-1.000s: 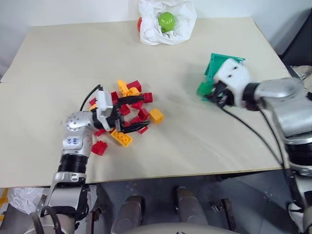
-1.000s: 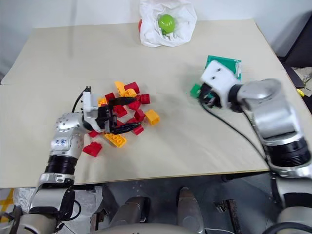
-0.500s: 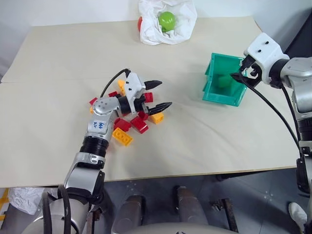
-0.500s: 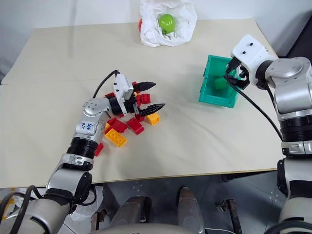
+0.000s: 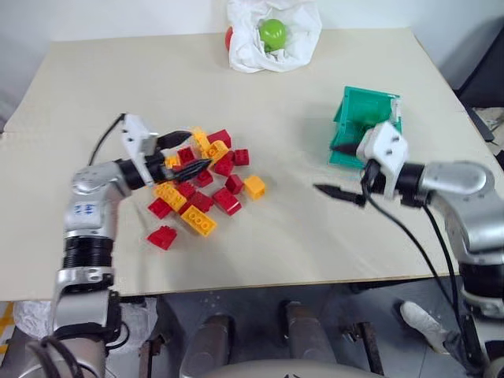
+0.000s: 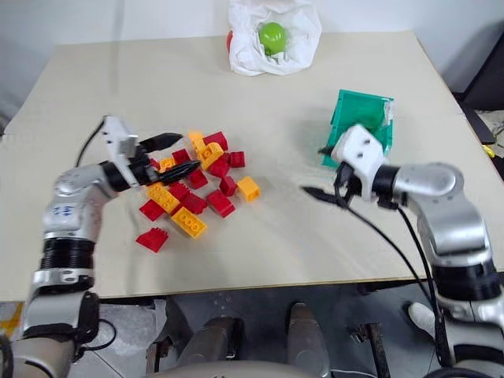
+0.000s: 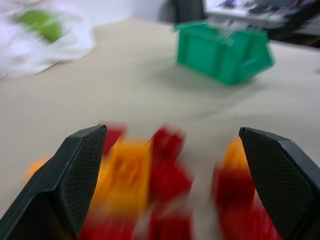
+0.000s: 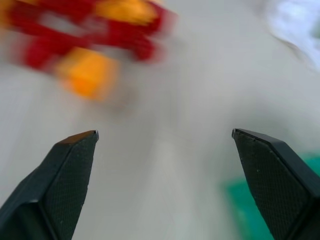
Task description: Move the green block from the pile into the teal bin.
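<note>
The right gripper (image 5: 337,168) has its fingers wide apart and empty, just beside the teal bin (image 5: 364,124). The left gripper (image 5: 189,151) also has its fingers apart, over the pile (image 5: 203,181) on the tabletop (image 5: 299,228).

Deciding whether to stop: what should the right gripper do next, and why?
Probably retreat from the table: the right gripper is open and empty near the teal plastic bin, and the heap of studded toy bricks looks all red and yellow.
</note>
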`<state>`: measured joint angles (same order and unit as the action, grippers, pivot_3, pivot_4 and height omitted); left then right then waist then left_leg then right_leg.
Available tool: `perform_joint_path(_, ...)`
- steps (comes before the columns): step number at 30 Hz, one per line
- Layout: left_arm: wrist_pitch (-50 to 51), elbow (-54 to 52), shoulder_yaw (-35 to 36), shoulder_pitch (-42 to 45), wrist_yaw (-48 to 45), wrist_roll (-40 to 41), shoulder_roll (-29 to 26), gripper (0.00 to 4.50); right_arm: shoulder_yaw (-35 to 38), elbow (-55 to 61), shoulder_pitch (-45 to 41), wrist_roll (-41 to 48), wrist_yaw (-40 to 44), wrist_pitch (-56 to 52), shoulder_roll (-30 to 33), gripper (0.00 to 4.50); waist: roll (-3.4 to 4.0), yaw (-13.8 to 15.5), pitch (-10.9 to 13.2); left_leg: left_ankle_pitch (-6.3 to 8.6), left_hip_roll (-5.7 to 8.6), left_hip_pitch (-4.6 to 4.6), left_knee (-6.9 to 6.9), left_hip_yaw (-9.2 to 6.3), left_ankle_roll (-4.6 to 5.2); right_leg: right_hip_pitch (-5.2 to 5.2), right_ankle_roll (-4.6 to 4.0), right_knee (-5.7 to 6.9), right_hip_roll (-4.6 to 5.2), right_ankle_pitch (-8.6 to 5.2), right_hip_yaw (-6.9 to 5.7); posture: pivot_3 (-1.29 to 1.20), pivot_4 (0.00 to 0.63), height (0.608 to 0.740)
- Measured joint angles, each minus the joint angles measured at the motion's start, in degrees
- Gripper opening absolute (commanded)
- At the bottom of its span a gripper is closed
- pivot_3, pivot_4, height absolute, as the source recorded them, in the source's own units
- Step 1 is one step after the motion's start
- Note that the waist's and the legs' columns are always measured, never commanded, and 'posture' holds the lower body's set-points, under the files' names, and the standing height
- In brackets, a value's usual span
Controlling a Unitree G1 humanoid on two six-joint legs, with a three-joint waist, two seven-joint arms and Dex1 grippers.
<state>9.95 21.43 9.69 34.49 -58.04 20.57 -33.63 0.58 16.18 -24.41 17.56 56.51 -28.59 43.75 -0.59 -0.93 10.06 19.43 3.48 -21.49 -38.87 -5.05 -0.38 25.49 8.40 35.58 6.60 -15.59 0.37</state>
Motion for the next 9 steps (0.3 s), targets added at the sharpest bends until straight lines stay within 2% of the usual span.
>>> perform_joint_path(6,-4.66,2.87,4.35,-6.21,-7.19,1.97,-6.66,4.5,1.32,1.22,7.8,5.71,2.91,6.55,-4.59,4.48,0.0,0.93,0.0,0.01,-0.01,0.09,-0.1,0.01,0.01,-0.05,-0.06,-0.05,0.0,0.02,0.02,0.0,0.15,0.74)
perform_joint_path(9,-7.59,7.62,8.12,-8.56,-7.09,2.05,-8.54,4.5,1.1,-3.5,10.68,5.84,4.9,10.81,-5.75,4.48,-0.01,0.91,0.01,0.02,-0.03,0.12,-0.11,0.04,-0.01,-0.06,-0.09,-0.02,-0.02,0.01,0.03,0.0,0.15,0.74)
